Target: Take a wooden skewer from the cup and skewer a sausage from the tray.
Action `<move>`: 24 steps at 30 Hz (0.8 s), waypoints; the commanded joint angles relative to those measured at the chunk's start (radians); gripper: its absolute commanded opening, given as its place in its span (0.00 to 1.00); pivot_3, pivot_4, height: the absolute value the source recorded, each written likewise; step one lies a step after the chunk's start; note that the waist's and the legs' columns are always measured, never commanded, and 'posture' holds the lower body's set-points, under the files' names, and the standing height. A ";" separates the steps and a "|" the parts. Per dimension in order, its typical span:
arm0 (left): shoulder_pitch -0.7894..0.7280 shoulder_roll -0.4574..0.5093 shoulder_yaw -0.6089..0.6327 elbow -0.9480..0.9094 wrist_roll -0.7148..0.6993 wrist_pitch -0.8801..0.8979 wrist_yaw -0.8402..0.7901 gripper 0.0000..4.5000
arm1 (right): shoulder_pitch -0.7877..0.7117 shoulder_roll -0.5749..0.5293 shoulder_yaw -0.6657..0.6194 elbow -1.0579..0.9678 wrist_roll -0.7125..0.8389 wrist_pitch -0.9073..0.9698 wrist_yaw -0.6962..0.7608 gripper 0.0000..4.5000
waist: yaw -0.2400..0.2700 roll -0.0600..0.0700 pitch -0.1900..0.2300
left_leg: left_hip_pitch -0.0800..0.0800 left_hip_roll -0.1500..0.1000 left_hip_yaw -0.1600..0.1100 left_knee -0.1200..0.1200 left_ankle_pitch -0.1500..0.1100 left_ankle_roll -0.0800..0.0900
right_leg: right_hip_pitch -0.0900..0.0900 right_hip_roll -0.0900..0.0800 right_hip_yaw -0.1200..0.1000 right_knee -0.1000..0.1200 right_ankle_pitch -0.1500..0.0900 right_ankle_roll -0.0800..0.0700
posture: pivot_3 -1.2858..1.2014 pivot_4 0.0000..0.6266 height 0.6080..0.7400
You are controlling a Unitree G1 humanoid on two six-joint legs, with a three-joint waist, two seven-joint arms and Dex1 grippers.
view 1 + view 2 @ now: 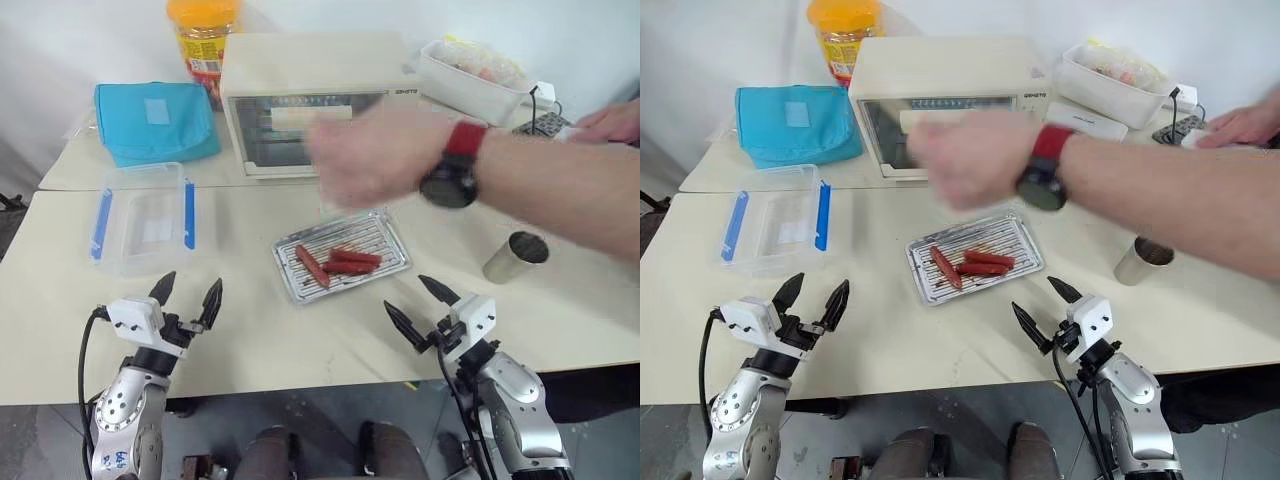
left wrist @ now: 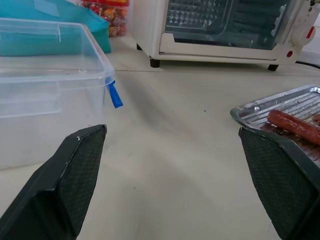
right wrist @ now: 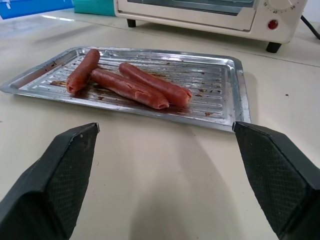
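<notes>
The silver ribbed tray (image 1: 372, 234) lies mid-table with three reddish sausages (image 1: 350, 261) on it, seen close in the right wrist view (image 3: 127, 87). The steel cup (image 1: 516, 257) stands to the tray's right, its inside dark. The wooden skewer is out of view. My left gripper (image 1: 188, 299) is open at the near left, between the plastic box and the tray, empty. My right gripper (image 1: 411, 303) is open just in front of the tray's near edge (image 3: 150, 114), holding nothing. A person's hand (image 1: 365, 155) with a black watch reaches across above the tray.
A white toaster oven (image 1: 300, 110) stands behind the tray. A clear plastic box with blue clips (image 1: 145, 215) sits at the left, a blue pouch (image 1: 155, 120) and an orange-lidded jar (image 1: 203, 35) behind it. A white container (image 1: 470, 75) is back right.
</notes>
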 commanded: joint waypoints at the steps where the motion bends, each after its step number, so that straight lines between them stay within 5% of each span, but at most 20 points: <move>1: 0.012 0.005 -0.002 -0.027 0.006 -0.018 -0.007 1.00 | 0.005 -0.010 -0.007 -0.031 0.010 -0.012 0.011 0.99 | 0.001 0.000 0.000 | 0.000 0.000 0.000 0.000 0.000 0.000 | 0.000 0.000 0.000 0.000 0.000 0.000 | 0.52 0.24 1.00; 24: 0.019 0.009 0.000 -0.061 0.000 0.000 0.003 1.00 | -0.016 -0.011 -0.007 0.007 0.011 -0.016 0.039 0.99 | 0.000 0.000 0.000 | 0.000 0.000 0.000 0.000 0.000 0.000 | 0.000 0.000 0.000 0.000 0.000 0.000 | 0.52 0.24 1.00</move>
